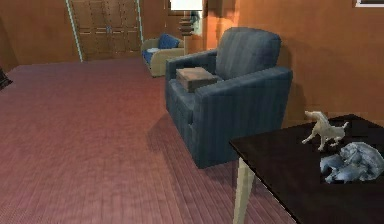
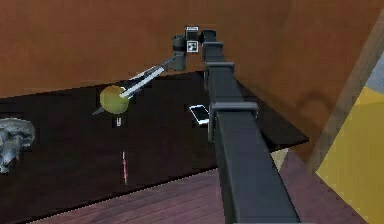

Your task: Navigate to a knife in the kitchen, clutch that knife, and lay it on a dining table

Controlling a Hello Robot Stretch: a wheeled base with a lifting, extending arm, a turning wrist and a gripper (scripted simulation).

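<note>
In the arm side view my arm (image 2: 235, 120) reaches out over a dark dining table (image 2: 60, 190). The gripper (image 2: 140, 80) stands at its far end, its thin grey fingers slanting down to the left. A yellow-green round thing (image 2: 115, 98) sits on the tabletop right at the fingers' tips, with a thin grey sliver showing beside it. I cannot tell whether the gripper holds anything. The same dark table (image 1: 290, 165) fills the forward view's lower right corner.
On the table lie a small white phone (image 2: 200, 113), a thin red stick (image 2: 124, 165) and a grey statue (image 2: 10, 140). In the forward view a white animal figurine (image 1: 325, 128) stands on the table. A blue armchair (image 1: 235, 95) stands close behind it, with bare floor to the left.
</note>
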